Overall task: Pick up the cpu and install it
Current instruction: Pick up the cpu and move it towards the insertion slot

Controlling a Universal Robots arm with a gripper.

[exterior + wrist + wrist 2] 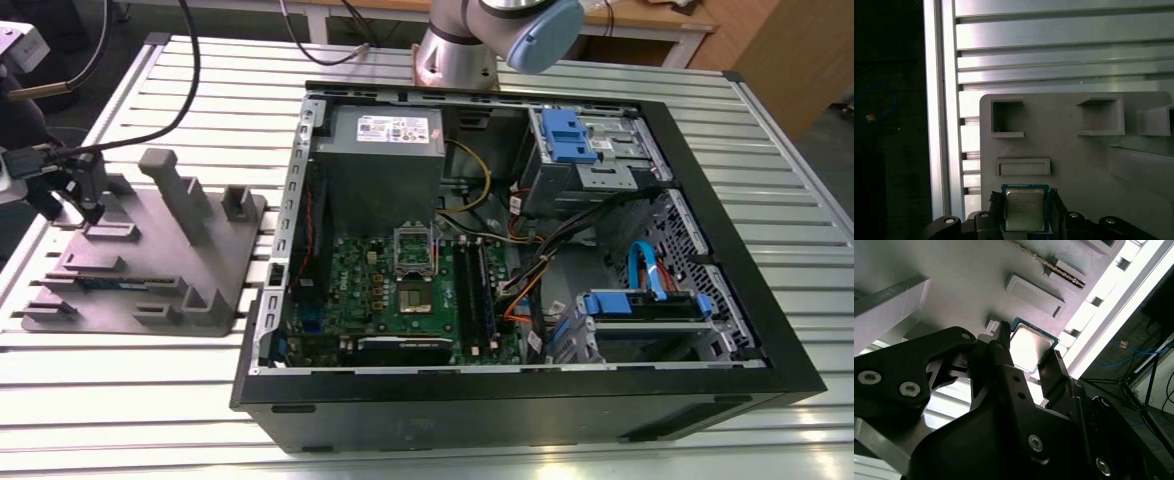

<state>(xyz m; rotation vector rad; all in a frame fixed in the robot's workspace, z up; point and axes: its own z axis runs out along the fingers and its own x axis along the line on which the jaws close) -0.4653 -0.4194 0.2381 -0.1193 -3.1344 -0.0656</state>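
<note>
The hand hangs over the grey plastic tray, which lies on the slatted worktop at the exterior view's left of the open computer case. Its two black fingers are clenched on opposite edges of the cpu. The cpu sits flat between them, silver top showing, beside a shallow rectangular recess. Whether it is clear of the tray cannot be told.

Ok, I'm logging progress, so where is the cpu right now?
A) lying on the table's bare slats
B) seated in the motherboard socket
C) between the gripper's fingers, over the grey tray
C: in the first wrist view the cpu sits between the fingers of the gripper, which close on its two sides, with the grey tray behind it.
</note>
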